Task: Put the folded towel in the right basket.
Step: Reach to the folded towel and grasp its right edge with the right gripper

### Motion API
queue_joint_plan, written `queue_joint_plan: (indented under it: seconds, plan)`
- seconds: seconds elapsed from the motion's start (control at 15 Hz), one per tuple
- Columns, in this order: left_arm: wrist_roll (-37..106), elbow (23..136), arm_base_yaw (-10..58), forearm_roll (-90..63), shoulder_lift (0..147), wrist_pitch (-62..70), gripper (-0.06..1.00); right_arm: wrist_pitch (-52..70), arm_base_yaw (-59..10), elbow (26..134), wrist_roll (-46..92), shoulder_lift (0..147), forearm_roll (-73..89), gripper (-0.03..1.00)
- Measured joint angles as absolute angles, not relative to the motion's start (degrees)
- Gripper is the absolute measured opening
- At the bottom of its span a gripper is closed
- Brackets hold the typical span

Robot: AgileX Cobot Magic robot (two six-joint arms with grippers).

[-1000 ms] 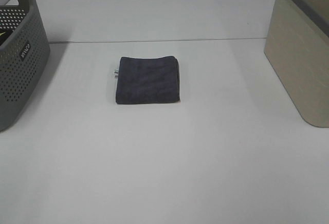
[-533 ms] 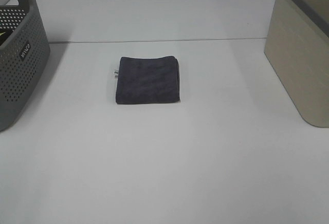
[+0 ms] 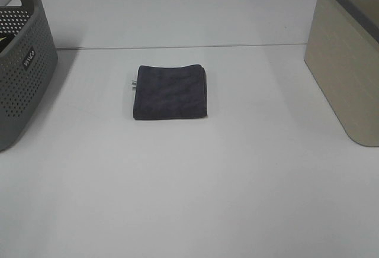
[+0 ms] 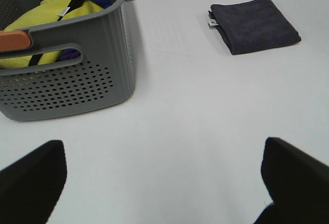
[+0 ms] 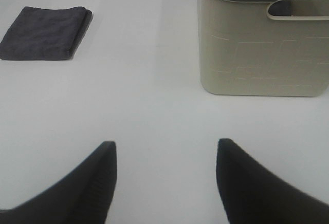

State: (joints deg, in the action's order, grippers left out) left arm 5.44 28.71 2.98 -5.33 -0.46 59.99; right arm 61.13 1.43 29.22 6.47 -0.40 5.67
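Note:
A dark grey folded towel (image 3: 170,91) lies flat on the white table, a little left of the middle; it also shows in the left wrist view (image 4: 254,24) and the right wrist view (image 5: 45,33). The right basket (image 3: 346,57) is beige with a grey rim and stands at the table's right edge; it also shows in the right wrist view (image 5: 263,39). My left gripper (image 4: 162,175) is open and empty, far from the towel. My right gripper (image 5: 165,180) is open and empty, short of the basket. Neither arm shows in the exterior view.
A grey perforated basket (image 3: 21,57) stands at the left edge; the left wrist view shows its wall (image 4: 77,75) and yellow cloth (image 4: 54,16) inside. A white wall seam runs behind the table.

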Motion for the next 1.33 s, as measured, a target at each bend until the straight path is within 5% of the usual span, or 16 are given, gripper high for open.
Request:
queue_joint_plan:
  seconds: [0.27, 0.6, 1.07, 1.33]
  plan:
    - [5.4, 28.7, 3.0, -5.3, -0.5, 60.0, 0.98, 50.6, 1.4, 31.0, 6.5, 5.4, 6.8, 0.56]
    - [5.4, 28.7, 3.0, -5.3, -0.5, 60.0, 0.98, 37.8, 1.4, 37.1, 10.3, 29.7, 13.5, 0.56]
    - [5.4, 28.7, 3.0, -5.3, -0.5, 60.0, 0.98, 45.2, 1.3, 61.7, 26.6, 69.0, 28.4, 0.68]
    - [5.4, 28.7, 3.0, -5.3, -0.5, 60.0, 0.98, 46.3, -7.6, 73.5, 26.1, 84.7, 26.2, 0.69]
